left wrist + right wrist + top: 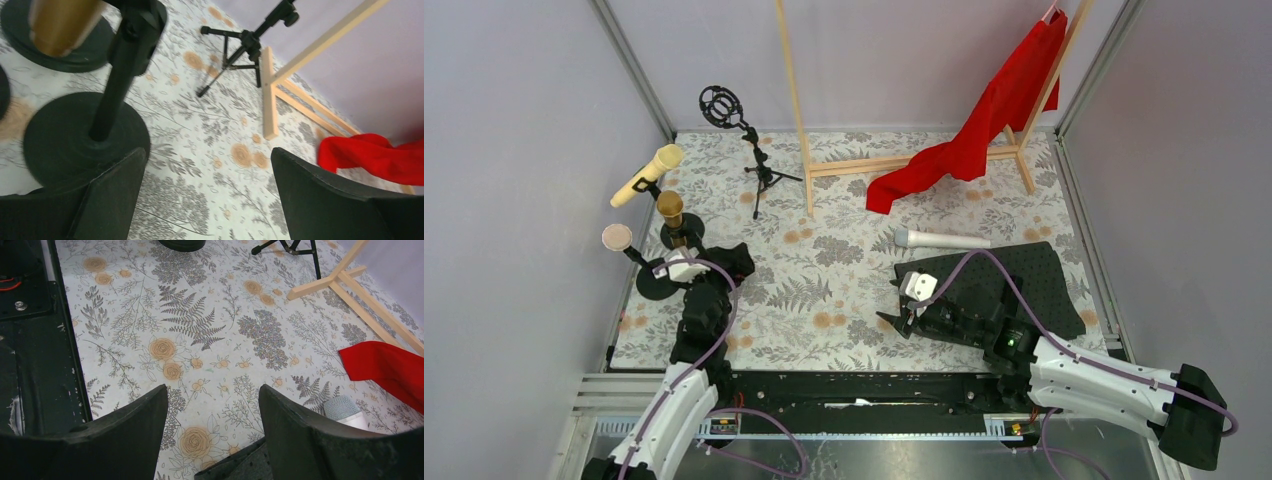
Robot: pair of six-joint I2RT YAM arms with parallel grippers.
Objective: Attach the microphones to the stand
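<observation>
R gripper (212, 395) is hanging nearest the lens, fingers apart, nothing btwn them. L gripper (207, 155) is gaping wide too, empty, beside a round stand base (65, 135). White mic (941, 240) is lying flat on the mat (844, 270) near the black pad (1044, 270). Pink mic (616, 237), yellow mic (648, 175) and gold mic (670, 208) are sitting up on stands at left. Risk: round body rolling away under an off-centre pinch, or the light tripod (759, 170) tipping during insertion.

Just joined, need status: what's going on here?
The pale yellow microphone, metallic gold microphone and pink microphone sit on black stands at the left. The slim white microphone lies loose on the floral mat; the black tripod stand is empty. Both arms hold nothing: left gripper open by the stands, right gripper open near the white one.
</observation>
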